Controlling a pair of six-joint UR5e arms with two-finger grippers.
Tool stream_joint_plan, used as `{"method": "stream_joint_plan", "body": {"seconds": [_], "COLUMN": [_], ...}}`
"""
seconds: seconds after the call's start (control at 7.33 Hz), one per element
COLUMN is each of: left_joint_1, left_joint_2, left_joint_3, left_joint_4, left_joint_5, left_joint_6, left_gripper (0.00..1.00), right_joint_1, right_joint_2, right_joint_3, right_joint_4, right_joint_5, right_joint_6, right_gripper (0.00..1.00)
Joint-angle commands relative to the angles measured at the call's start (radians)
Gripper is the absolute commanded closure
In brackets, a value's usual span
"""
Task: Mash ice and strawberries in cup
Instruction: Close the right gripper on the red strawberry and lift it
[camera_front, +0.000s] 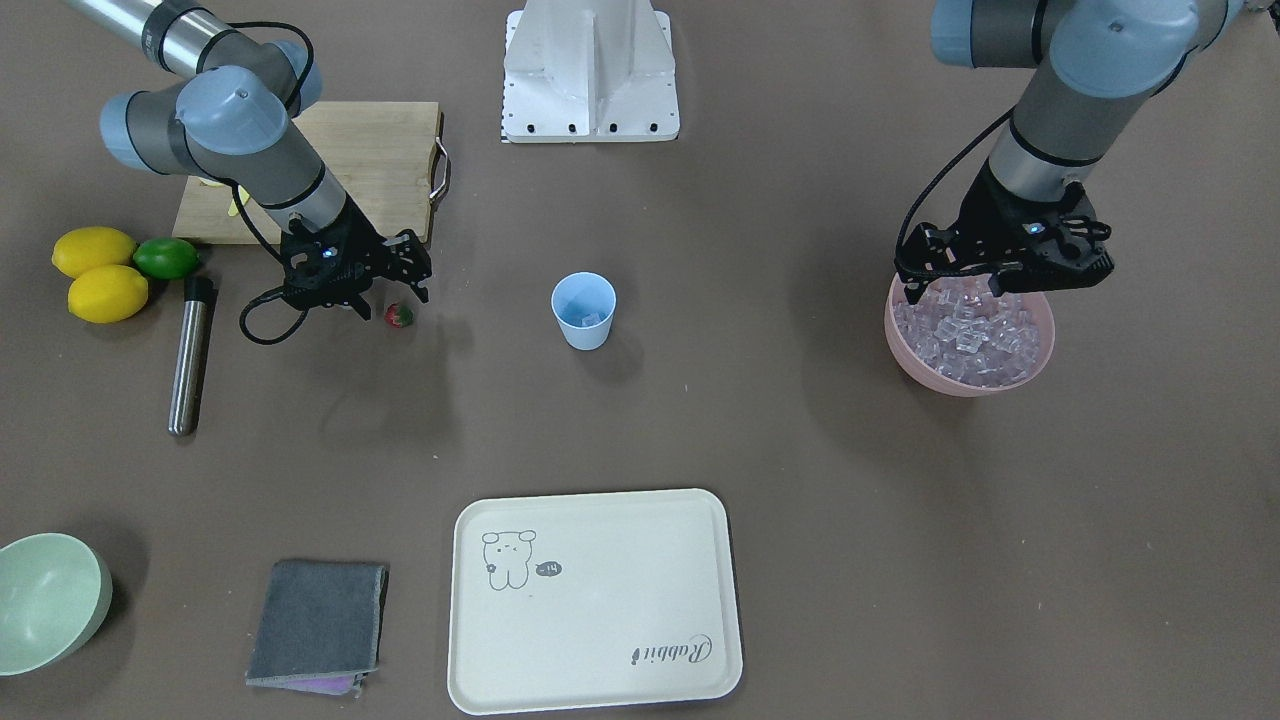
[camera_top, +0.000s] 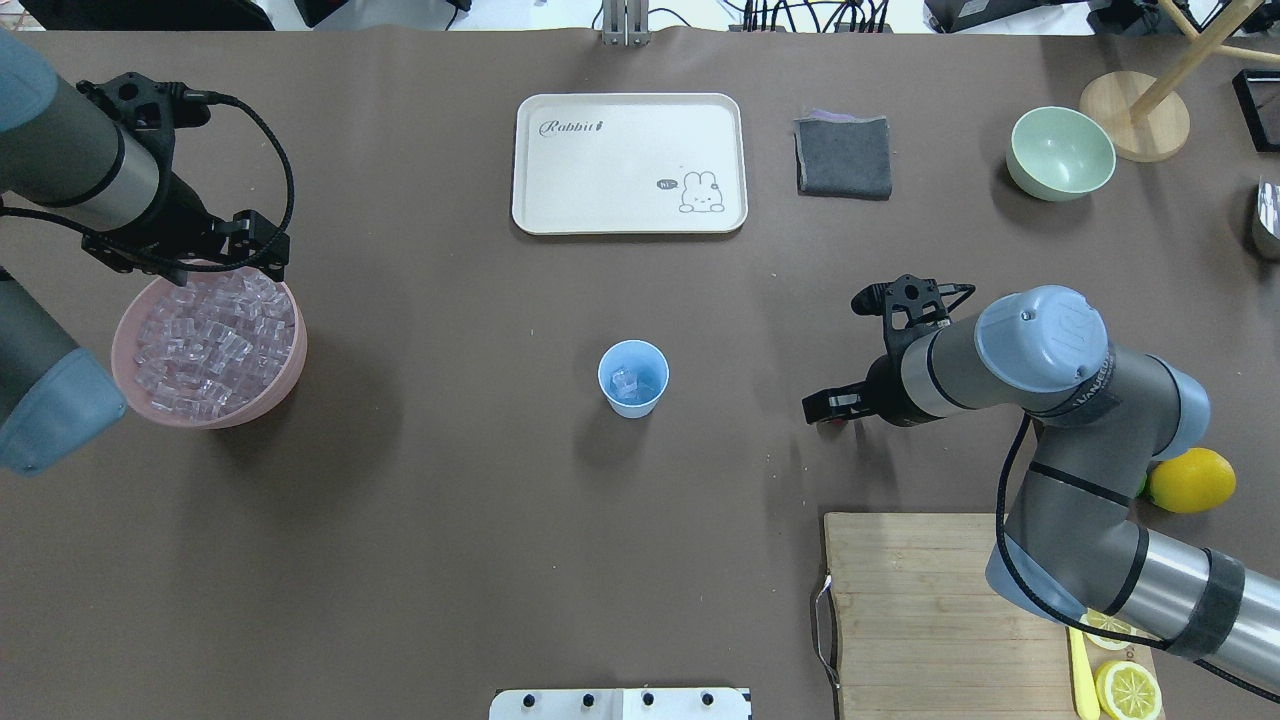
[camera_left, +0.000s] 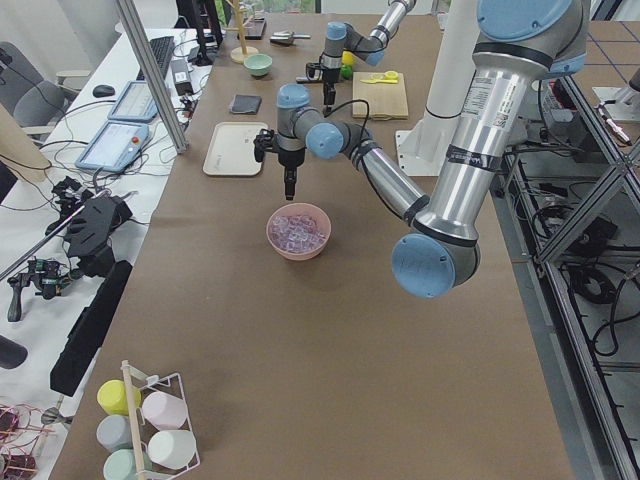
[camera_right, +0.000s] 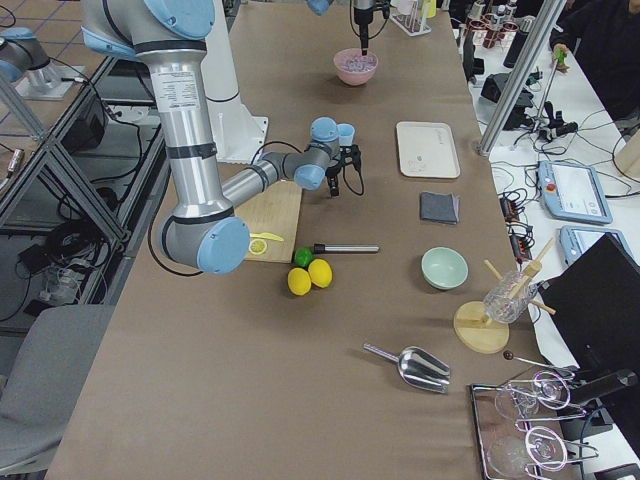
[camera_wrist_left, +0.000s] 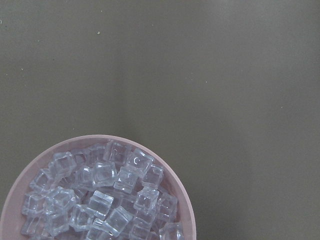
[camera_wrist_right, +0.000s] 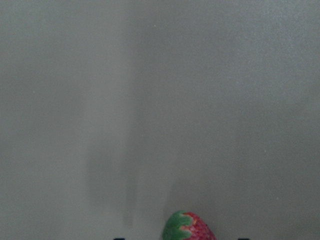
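The light blue cup (camera_front: 583, 310) stands at the table's middle with one clear ice cube (camera_top: 625, 380) in it. More ice (camera_front: 968, 335) fills a pink bowl (camera_front: 965, 385), which also shows in the left wrist view (camera_wrist_left: 185, 200). My left gripper (camera_front: 1000, 285) hangs just above the bowl's robot-side rim, looks open and holds nothing. The small red strawberry (camera_front: 398, 315) lies on the table. My right gripper (camera_front: 392, 300) is open right at it; the right wrist view shows the strawberry (camera_wrist_right: 190, 227) between the two fingertips.
A steel muddler (camera_front: 190, 355), two lemons (camera_front: 108, 293) and a lime (camera_front: 166, 258) lie beside the right arm. A wooden cutting board (camera_front: 380, 150) is behind it. A cream tray (camera_front: 595, 600), grey cloth (camera_front: 318, 620) and pale green bowl (camera_front: 45, 600) line the operators' side.
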Motion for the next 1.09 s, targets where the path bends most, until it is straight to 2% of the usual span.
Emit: {"method": "stream_joint_plan", "body": {"seconds": [0.0, 0.27, 0.55, 0.68, 0.82, 0.95], "left_joint_1": [0.0, 0.0, 0.0, 0.0, 0.001, 0.0], "left_joint_2": [0.001, 0.001, 0.001, -0.001, -0.002, -0.002], "left_joint_3": [0.003, 0.006, 0.009, 0.011, 0.011, 0.011], "left_joint_4": [0.001, 0.001, 0.001, 0.001, 0.001, 0.001], "left_joint_5": [0.0, 0.0, 0.002, 0.002, 0.002, 0.002], "left_joint_6": [0.0, 0.0, 0.0, 0.0, 0.0, 0.0], "left_gripper": [0.02, 0.02, 0.02, 0.02, 0.02, 0.02], "right_joint_1": [-0.001, -0.003, -0.016, -0.018, -0.018, -0.016], "right_joint_2": [0.004, 0.004, 0.005, 0.004, 0.002, 0.001], "right_joint_3": [-0.01, -0.014, -0.014, -0.014, -0.014, -0.014], "right_joint_4": [-0.007, -0.016, -0.016, -0.017, -0.017, -0.017], "right_joint_5": [-0.023, -0.031, -0.046, -0.051, -0.05, -0.048], "right_joint_6": [0.0, -0.002, -0.001, 0.001, -0.002, -0.005], "right_gripper": [0.31, 0.36, 0.36, 0.54, 0.96, 1.0]}}
